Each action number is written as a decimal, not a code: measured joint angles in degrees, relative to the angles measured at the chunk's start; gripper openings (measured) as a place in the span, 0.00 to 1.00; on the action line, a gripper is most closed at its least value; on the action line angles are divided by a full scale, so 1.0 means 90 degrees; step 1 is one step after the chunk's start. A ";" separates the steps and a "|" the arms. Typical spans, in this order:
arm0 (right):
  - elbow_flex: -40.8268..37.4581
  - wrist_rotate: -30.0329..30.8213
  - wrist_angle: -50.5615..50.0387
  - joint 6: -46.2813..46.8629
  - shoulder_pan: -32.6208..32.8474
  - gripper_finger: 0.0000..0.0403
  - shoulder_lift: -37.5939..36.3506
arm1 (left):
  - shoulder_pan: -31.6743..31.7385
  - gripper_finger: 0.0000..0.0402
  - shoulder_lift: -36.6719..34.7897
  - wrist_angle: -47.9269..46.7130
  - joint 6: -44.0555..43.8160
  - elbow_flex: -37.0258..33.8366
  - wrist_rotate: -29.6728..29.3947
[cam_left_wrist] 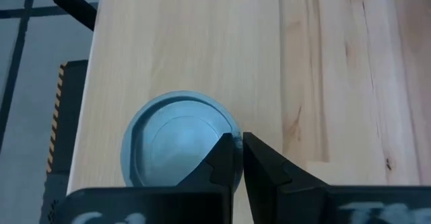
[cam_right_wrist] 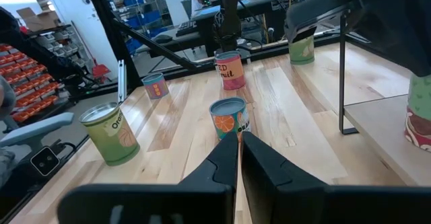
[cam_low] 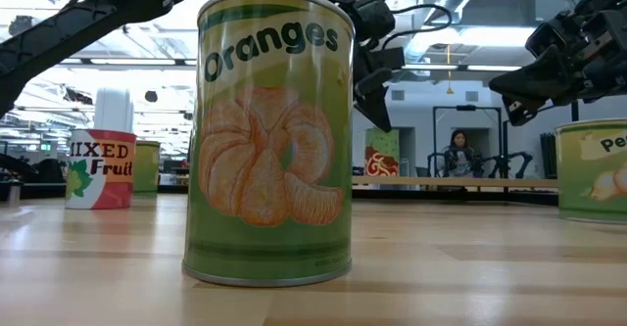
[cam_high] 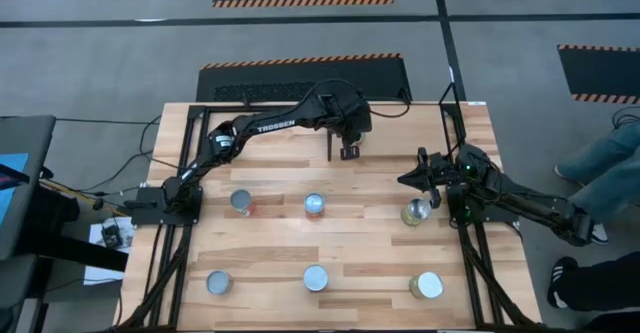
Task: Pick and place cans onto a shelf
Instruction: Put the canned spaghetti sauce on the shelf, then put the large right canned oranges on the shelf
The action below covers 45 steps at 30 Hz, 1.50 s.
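Observation:
A can with a pale blue top [cam_left_wrist: 176,140] stands on the light plywood shelf [cam_left_wrist: 188,49] along the table's far side. It shows green-labelled with red beans in the right wrist view [cam_right_wrist: 421,120]. My left gripper [cam_left_wrist: 239,143] is shut right at this can's rim, above the shelf [cam_high: 348,148]. My right gripper [cam_right_wrist: 239,140] is slightly open and empty over the table's right side [cam_high: 428,188], just beside a yellow-green can [cam_high: 416,211]. Several more cans stand upright on the planked tabletop, among them an "Oranges" can [cam_low: 269,140] and an orange-labelled can [cam_right_wrist: 229,120]. My left gripper points down with its shut fingertips [cam_left_wrist: 225,158] at the can's rim [cam_left_wrist: 232,131]. Whether they touch the rim or stand just above it, I cannot tell. The can stands upright on the shelf.
Cans stand in two rows on the tabletop [cam_high: 241,202] [cam_high: 315,205] [cam_high: 219,282] [cam_high: 315,278] [cam_high: 428,285]. A black shelf leg [cam_right_wrist: 343,76] stands on the table near the left gripper. Black frame bars [cam_high: 470,263] run along both table sides. A person's legs [cam_high: 600,163] show at the right.

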 joint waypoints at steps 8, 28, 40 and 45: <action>0.0000 0.0000 -0.0001 0.0000 0.0002 0.11 0.0000 | -0.0002 0.01 -0.0010 0.0000 -0.0123 0.0000 -0.0002; 0.0000 0.0000 0.0001 0.0000 0.0001 0.11 0.0000 | -0.0009 0.06 -0.0031 -0.0045 -0.0281 0.0000 -0.0187; 0.0000 0.0000 0.0001 -0.0001 0.0001 0.11 -0.0001 | -0.0042 0.17 -0.0045 -0.0081 -0.0217 0.0169 -0.0205; 0.0000 0.0000 0.0000 -0.0001 0.0000 0.11 -0.0001 | -0.0079 0.17 -0.0367 0.0189 -0.0160 0.0360 -0.0171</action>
